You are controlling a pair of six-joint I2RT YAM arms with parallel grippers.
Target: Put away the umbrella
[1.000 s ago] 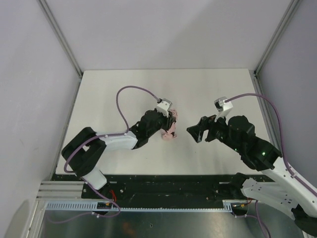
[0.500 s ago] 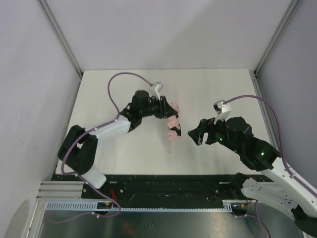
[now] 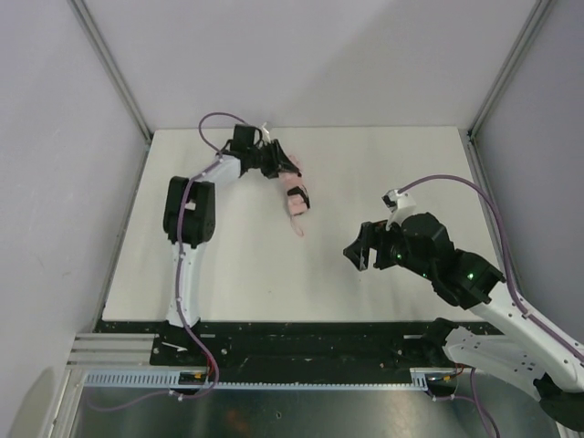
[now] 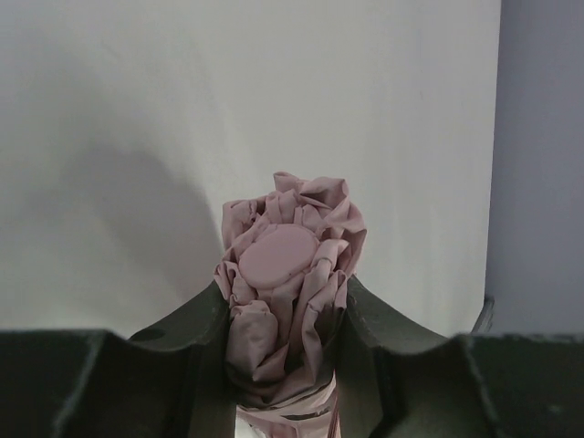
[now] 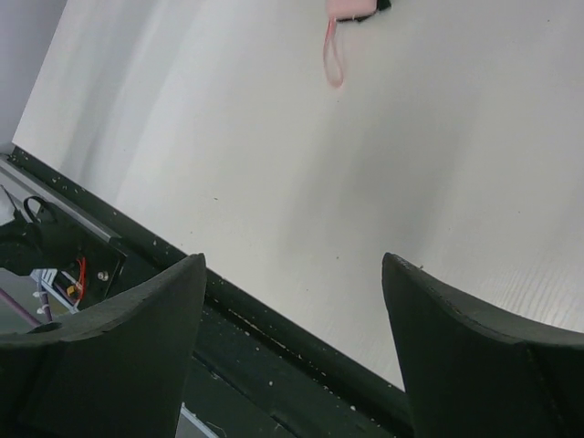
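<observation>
The left claw (image 3: 276, 164) holds the folded pink umbrella (image 3: 296, 204) by its fabric end, above the desk (image 3: 401, 164) near its far edge. The right claw (image 3: 359, 255) stands wide and empty. This looks like the carrying step; next it needs lowering and release.

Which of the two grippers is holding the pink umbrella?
The left gripper: it is closed on the bunched fabric of the umbrella. The right gripper is open and empty, apart from it.

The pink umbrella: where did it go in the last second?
The left arm swung the umbrella from mid-table toward the far edge, the left fingers still clamped on its bunched fabric. The right arm sank slightly; the right fingers stayed open and empty.
</observation>
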